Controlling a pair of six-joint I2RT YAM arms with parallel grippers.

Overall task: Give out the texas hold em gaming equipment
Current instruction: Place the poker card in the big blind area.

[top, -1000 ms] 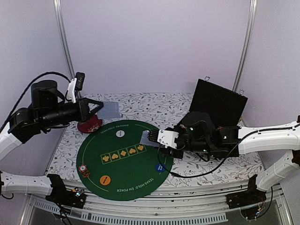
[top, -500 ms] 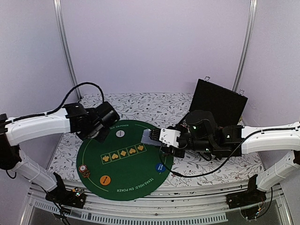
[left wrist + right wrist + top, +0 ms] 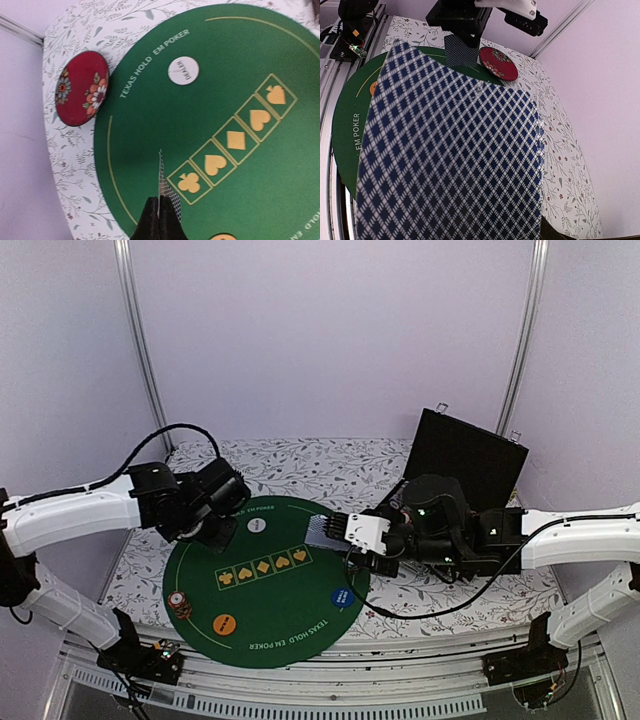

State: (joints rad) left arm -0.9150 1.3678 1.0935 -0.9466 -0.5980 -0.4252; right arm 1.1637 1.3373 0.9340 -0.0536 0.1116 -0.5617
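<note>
My left gripper (image 3: 159, 201) is shut on one playing card (image 3: 163, 176), seen edge-on. It hangs above the left part of the green poker mat (image 3: 165, 110), close to the club box. From above, the left gripper (image 3: 212, 530) is over the mat's back left edge. My right gripper (image 3: 337, 532) is part open, holding a deck of blue-patterned cards (image 3: 320, 531) over the mat's back right. That deck (image 3: 450, 150) fills the right wrist view and hides the fingers. On the mat lie a white dealer button (image 3: 257, 524), a blue button (image 3: 343, 597), an orange button (image 3: 225, 621) and a chip stack (image 3: 178, 602).
A dark red flowered disc (image 3: 81, 87) lies on the floral cloth just off the mat's back left edge, hidden under my left arm from above. An open black case (image 3: 470, 465) stands at the back right behind my right arm.
My left arm has swung from the back left, beside the red disc, down over the mat's left part with the card still held. The right gripper and its deck have barely shifted.
</note>
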